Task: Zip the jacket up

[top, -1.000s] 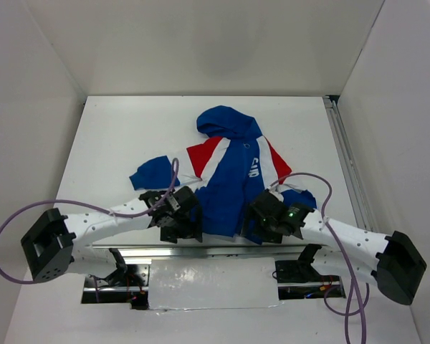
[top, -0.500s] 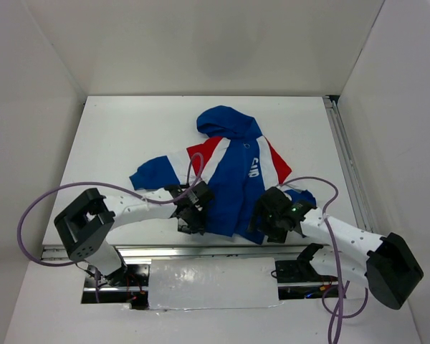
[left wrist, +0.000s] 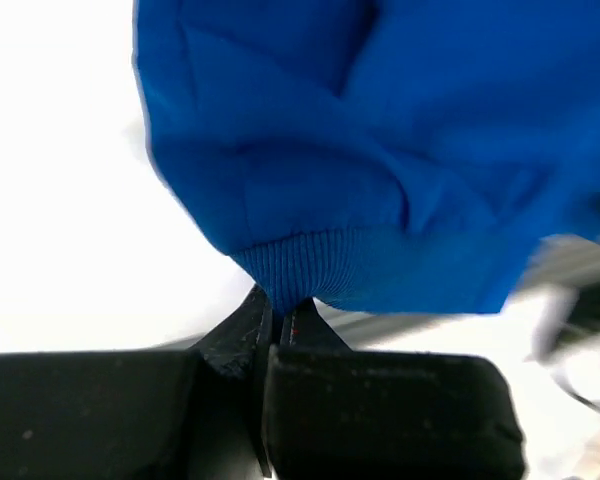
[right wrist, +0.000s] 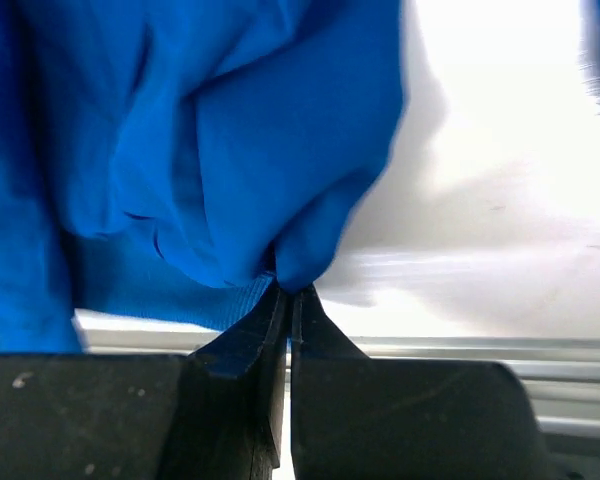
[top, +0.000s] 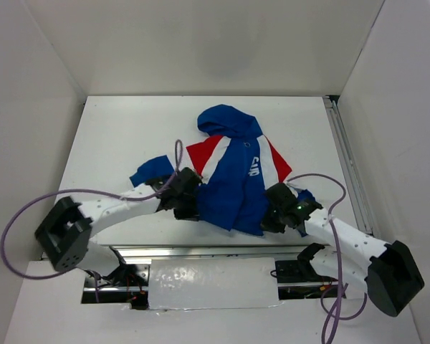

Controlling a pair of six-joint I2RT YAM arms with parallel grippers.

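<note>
The jacket (top: 233,183) is lying mid-table (top: 115,136), the left claw (left wrist: 280,318) and right claw (right wrist: 288,292) each pinching tight on its bottom hem, so the zipping itself is seemingly waiting to begin.

White lettering (top: 254,167) on jacket (top: 233,188): too small, unreadable.

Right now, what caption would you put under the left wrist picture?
Left jaws pinch the jacket by its ribbed hem, white table behind.
</note>
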